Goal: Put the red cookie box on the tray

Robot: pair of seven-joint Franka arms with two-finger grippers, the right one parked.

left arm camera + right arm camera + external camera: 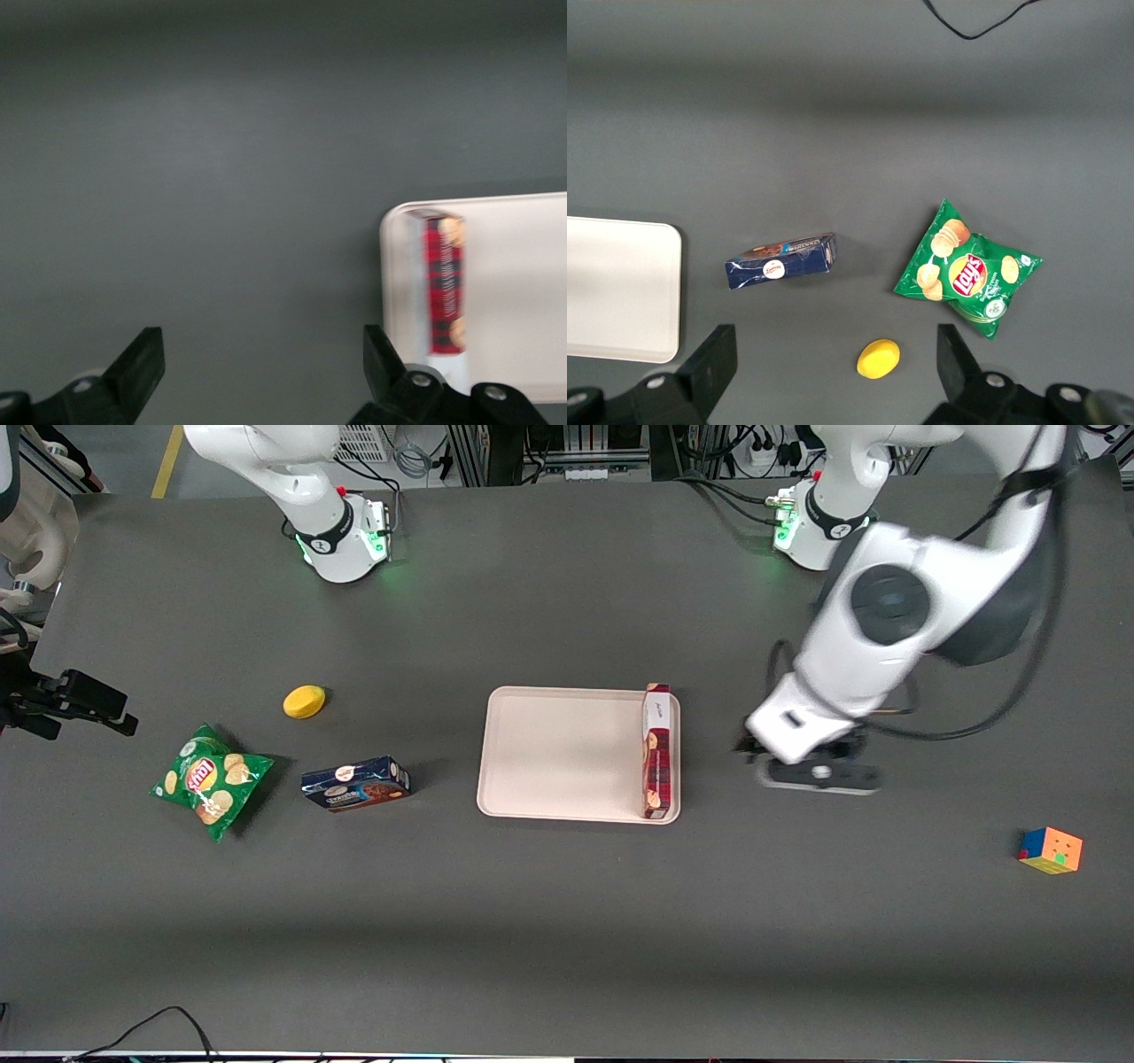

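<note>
Red cookie box (656, 751): lying inside the tray, resting on a narrow long side along the edge nearest the working arm, running almost the full length of that edge; white label end pointing toward the robot bases.
Tray (558, 753): sitting near the middle of the table; holding the red cookie box only, with the remaining floor showing bare cream.
Gripper (819, 772): hanging over bare table just beside the tray's working-arm edge, apart from the box and touching nothing; fingers (142, 363) standing wide apart with nothing between them.
Blue cookie box (355, 784): lying on the table beside the tray, toward the parked arm's end.
Chip bag (210, 779): green, lying flat, farther toward the parked arm's end than the blue cookie box.
Yellow object (304, 701): small and rounded, sitting farther from the front camera than the blue cookie box.
Puzzle cube (1051, 850): multicoloured, sitting well apart toward the working arm's end of the table.
Left wrist view: showing the box's red printed top face and a rounded tray corner (399, 217), blurred; none of the other items appearing.
Right wrist view: showing the blue cookie box, chip bag, yellow object and one tray edge, but not the red cookie box.
</note>
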